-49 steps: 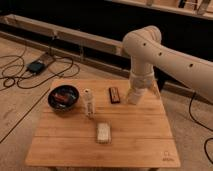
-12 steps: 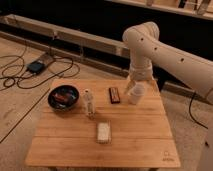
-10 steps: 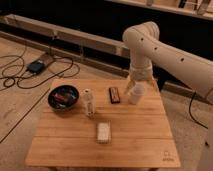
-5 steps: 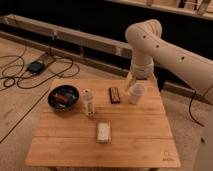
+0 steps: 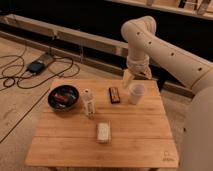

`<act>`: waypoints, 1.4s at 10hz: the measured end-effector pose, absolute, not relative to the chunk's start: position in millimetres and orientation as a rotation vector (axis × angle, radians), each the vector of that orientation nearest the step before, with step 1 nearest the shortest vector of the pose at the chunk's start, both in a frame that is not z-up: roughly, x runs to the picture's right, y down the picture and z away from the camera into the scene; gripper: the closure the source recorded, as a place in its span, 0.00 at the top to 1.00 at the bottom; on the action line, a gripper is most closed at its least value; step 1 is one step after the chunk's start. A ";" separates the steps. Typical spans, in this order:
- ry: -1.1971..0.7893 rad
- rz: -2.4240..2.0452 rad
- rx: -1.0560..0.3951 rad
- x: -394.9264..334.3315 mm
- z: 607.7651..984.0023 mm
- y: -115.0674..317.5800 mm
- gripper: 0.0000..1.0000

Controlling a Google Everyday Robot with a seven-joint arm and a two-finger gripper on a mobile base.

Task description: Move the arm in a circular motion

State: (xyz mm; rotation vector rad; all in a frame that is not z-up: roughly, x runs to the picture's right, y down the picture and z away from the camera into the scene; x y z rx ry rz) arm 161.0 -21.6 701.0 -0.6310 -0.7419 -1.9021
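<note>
- We see the arm (image 5: 167, 47) reach in from the right, its elbow high over the far edge of the table (image 5: 140, 142) and its wrist pointing down.
- The hand (image 5: 131, 77) hangs just above the pale cup (image 5: 136, 93); it is open.
- In our judgement, a circle swept any lower risks clipping the cup's rim and tipping it onto the dark bar (image 5: 114, 94) just beside it.
- A wider loop to the left could topple the upright small bottle (image 5: 88, 102). The bowl (image 5: 64, 96) and the white packet (image 5: 103, 131) lie farther off.
- The safest room seems to us to be upward, or over the bare wood at the table's front right.
- Behind the elbow runs a long ledge (image 5: 85, 40), which may crowd a backward swing.
</note>
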 end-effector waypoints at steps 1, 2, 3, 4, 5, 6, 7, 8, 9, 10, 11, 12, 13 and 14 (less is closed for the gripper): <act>-0.746 -1.910 -0.630 162.7 700.9 -21.2 0.80; -0.741 -1.921 -0.636 162.8 701.4 -21.3 0.80; -0.758 -1.978 -0.616 141.5 704.6 -20.1 0.80; -0.784 -2.068 -0.585 107.0 706.7 -15.8 0.80; -0.788 -2.116 -0.575 92.7 706.0 -12.7 0.80; -0.798 -2.153 -0.561 77.7 705.3 -8.9 0.80; -0.802 -2.181 -0.559 69.5 704.6 -4.0 0.80; -0.810 -2.200 -0.561 63.0 704.7 0.9 0.80; -0.814 -2.210 -0.561 59.3 704.0 4.8 0.80; -0.834 -2.228 -0.551 50.5 700.1 12.7 0.80; -0.857 -2.249 -0.534 41.1 693.5 22.1 0.80; -0.883 -2.272 -0.508 31.9 683.7 32.6 0.80; -0.910 -2.296 -0.484 24.9 672.4 44.2 0.80; -0.941 -2.318 -0.451 18.7 658.6 56.6 0.80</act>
